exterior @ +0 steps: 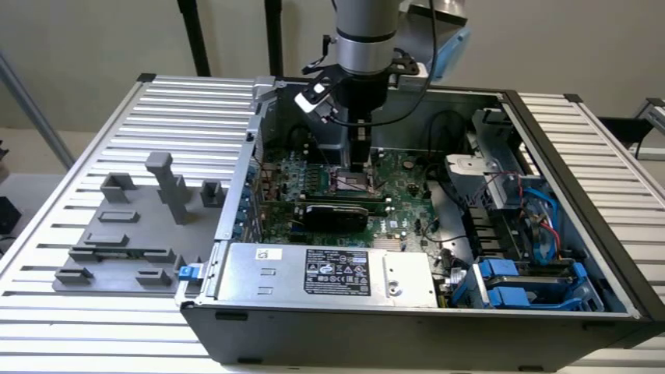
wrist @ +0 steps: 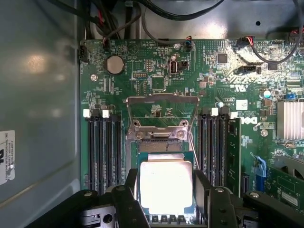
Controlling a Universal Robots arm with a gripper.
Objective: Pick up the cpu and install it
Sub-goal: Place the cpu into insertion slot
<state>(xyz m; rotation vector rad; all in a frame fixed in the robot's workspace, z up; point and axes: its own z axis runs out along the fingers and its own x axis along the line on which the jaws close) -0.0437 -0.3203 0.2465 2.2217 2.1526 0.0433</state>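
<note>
Squarely between the fingers (wrist: pixel 129 194) sits the cpu (wrist: pixel 166 186), gripped flat by two opposite edges; in the exterior view the open socket (wrist: pixel 160 142) lies at their 6 o'clock, just beneath.

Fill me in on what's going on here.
A robot arm's gripper reaches down into an open computer case, over the motherboard. Its fingers are closed on the sides of the cpu, held right at the socket, whose retention frame is flipped open. Whether the chip is seated can't be told.
</note>
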